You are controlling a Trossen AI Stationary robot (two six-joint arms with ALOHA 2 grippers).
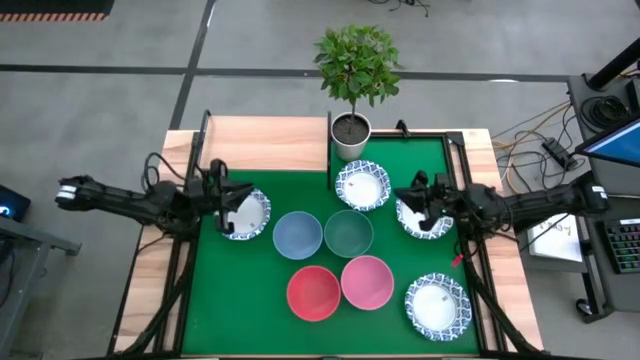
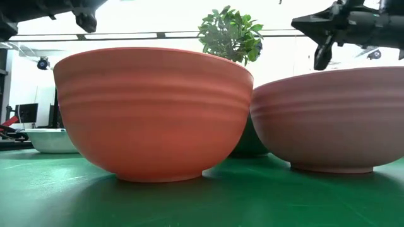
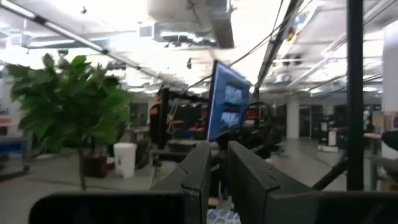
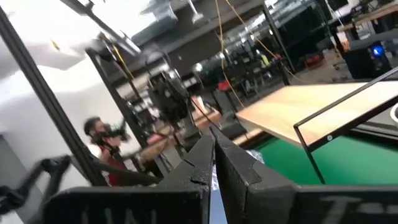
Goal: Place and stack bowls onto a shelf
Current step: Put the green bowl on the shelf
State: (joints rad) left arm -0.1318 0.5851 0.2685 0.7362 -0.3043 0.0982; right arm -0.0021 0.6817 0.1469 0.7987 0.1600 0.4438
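Note:
The bare-wood shelf stands at the table's far left. Eight bowls rest on the green mat: blue, dark green, red, pink, and white patterned ones. My left gripper hovers level above the left white bowl's rim, fingers a narrow gap apart. My right gripper hovers above the right white bowl, fingers shut. In the low view both grippers hang well above the bowls; the left white bowl sits on the mat.
A white plant pot with a leafy plant stands at the mat's far edge, beside the shelf's right end. The shelf's thin black frame runs along its edge. A person shows in the room beyond the table. Cables and a desk lie off the table's right.

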